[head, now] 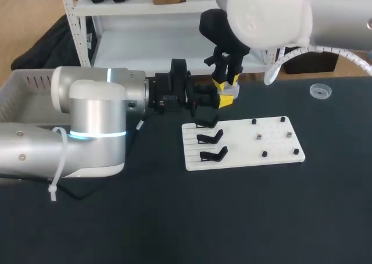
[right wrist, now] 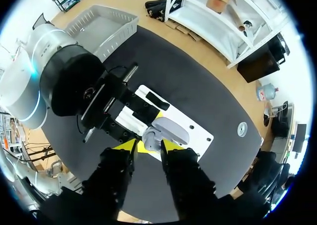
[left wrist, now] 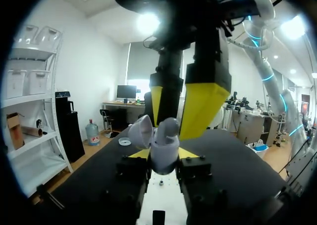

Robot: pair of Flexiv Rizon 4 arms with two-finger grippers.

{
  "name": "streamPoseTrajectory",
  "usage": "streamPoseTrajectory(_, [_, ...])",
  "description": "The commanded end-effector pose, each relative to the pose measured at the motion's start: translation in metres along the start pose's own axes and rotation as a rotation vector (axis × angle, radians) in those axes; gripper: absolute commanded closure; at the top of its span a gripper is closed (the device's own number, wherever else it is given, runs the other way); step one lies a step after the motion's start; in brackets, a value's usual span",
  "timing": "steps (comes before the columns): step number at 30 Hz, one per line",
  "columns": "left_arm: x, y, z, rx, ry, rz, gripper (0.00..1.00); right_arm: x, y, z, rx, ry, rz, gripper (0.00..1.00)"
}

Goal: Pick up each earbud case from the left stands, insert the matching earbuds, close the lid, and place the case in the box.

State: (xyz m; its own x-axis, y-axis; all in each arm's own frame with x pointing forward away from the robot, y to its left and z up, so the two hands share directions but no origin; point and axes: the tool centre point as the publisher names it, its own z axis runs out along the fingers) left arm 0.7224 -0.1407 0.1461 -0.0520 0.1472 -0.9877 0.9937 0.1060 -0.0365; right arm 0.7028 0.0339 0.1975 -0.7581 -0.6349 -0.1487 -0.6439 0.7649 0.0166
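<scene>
Pale-grey earbud case (left wrist: 164, 150), rounded, lid (left wrist: 141, 132) agape, clamped in left claw (left wrist: 164, 155); right claw (right wrist: 148, 145) just above, grip indiscernible.

Mostly hidden in the head view: the earbud case (head: 231, 91), a pale sliver wedged between the right gripper (head: 224, 78) and the left gripper (head: 224, 100). Too small to tell whether earbuds or pegs: the dark dots (head: 258, 137) on the white board (head: 279, 147). Half covered by the left gripper: the topmost black stand (head: 206, 120). Partly behind the left arm (head: 96, 124): the grey bin (head: 23, 84). Cut off at the upper edge: the right arm (head: 267, 14). In the left wrist view, only a narrow strip of board under the held case.
</scene>
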Motion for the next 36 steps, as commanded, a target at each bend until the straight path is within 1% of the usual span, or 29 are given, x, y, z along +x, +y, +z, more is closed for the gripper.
streamPoseTrajectory(1, [0.000,0.001,0.001,0.001,0.000,0.000,1.00,0.000,-0.001,-0.001,-0.001,0.000,-0.001,0.70])
streamPoseTrajectory(7, [0.000,0.001,0.001,0.001,0.000,0.000,1.00,0.001,-0.001,-0.011,0.010,-0.010,-0.002,0.69])
streamPoseTrajectory(11, [0.000,0.001,0.001,0.001,0.000,0.000,1.00,0.003,0.001,-0.019,-0.005,-0.034,0.008,0.69])
streamPoseTrajectory(16, [0.000,0.001,0.001,0.001,0.000,0.000,1.00,0.003,0.001,-0.026,-0.022,-0.057,0.038,0.71])
streamPoseTrajectory(18, [0.000,0.001,0.001,0.001,0.000,0.000,1.00,0.006,0.003,-0.027,-0.035,-0.059,0.046,0.72])
streamPoseTrajectory(22, [0.000,0.001,0.001,0.001,0.000,0.000,1.00,0.019,0.009,-0.024,-0.055,-0.044,0.051,0.72])
streamPoseTrajectory(25, [0.000,0.001,0.001,0.001,0.000,0.000,1.00,0.023,0.013,-0.020,-0.062,-0.031,0.055,0.73])
streamPoseTrajectory(30, [0.000,0.001,0.001,0.001,0.000,0.000,1.00,0.022,0.021,-0.009,-0.064,-0.015,0.050,0.70])
streamPoseTrajectory(36, [0.000,0.001,0.001,0.001,0.000,0.000,1.00,0.019,0.031,-0.005,-0.085,-0.010,0.041,0.71])
